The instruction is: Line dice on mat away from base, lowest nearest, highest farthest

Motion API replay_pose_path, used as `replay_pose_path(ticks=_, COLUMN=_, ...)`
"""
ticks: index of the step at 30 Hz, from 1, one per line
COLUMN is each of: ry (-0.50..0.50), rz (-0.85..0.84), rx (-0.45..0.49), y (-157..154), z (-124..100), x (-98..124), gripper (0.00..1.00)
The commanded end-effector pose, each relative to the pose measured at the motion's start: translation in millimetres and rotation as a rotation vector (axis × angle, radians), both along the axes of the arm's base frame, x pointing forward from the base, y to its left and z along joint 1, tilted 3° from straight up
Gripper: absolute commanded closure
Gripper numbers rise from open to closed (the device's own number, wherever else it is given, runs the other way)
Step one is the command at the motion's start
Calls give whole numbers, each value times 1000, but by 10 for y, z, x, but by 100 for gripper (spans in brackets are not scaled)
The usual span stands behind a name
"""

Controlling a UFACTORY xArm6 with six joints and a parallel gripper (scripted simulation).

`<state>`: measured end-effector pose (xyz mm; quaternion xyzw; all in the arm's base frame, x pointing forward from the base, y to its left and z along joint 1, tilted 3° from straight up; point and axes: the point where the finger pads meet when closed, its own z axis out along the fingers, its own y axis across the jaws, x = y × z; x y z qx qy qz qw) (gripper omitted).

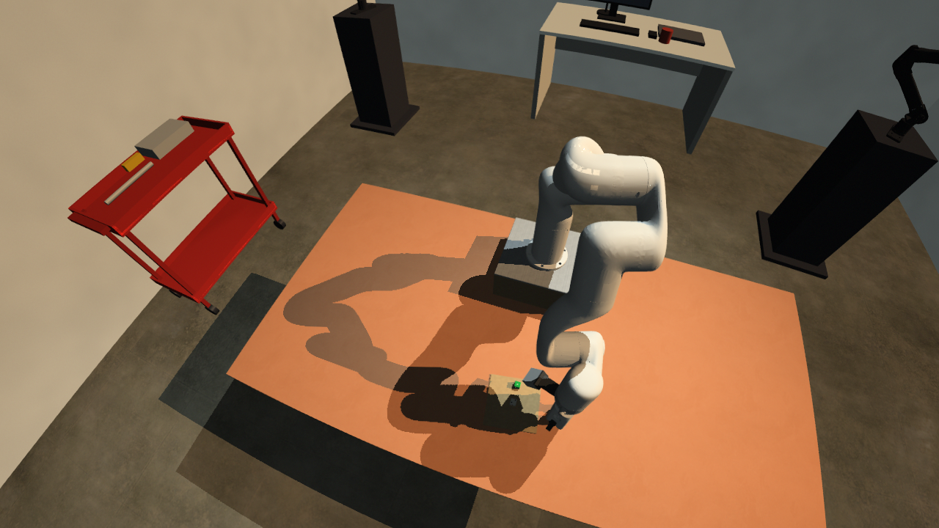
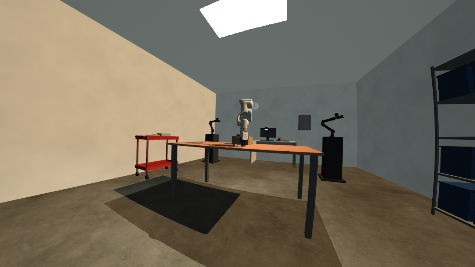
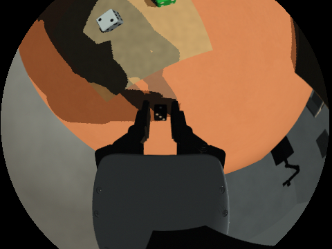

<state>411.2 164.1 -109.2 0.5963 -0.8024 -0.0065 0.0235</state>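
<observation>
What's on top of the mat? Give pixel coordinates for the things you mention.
A green die [image 1: 517,384] [image 3: 165,3] and a white die [image 3: 108,21] are on the mat [image 1: 496,389] [image 3: 195,38]. Dark shadow covers part of it, so I can't tell if anything small is hidden there.

A smooth, semi-gloss, plastic-like white shell is noted on the arm [image 1: 607,262] [image 2: 244,112]. At its eight o'clock in the top view, a mottled, matt surface like cloth or paper is seen on the tan mat [image 1: 495,387] [image 3: 197,41]. Smooth, plastic-like faces are observed on the white die [image 3: 108,21] at the wrist view's eleven o'clock. A smooth, matt finish is presented by the orange table top [image 1: 709,367] [image 2: 282,149] [image 3: 242,104]. Painted metal is suggested by the red cart [image 1: 216,246] [image 2: 156,137] at ten o'clock in the top view. A rough, concrete-like surface is shown by the floor [image 1: 459,118] [image 2: 265,216].
</observation>
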Motion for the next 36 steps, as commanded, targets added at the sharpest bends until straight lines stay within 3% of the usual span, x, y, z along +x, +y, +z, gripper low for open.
replay_pose_path(ticks=1, ry=-4, rz=0, rx=1, y=6, z=12, x=16, gripper=69)
replay_pose_path(ticks=26, ry=-4, rz=0, rx=1, y=6, z=12, x=16, gripper=69)
replay_pose_path(ticks=27, ry=-4, rz=0, rx=1, y=6, z=12, x=16, gripper=89)
replay_pose_path(ticks=36, ry=-4, rz=0, rx=1, y=6, z=12, x=16, gripper=89)
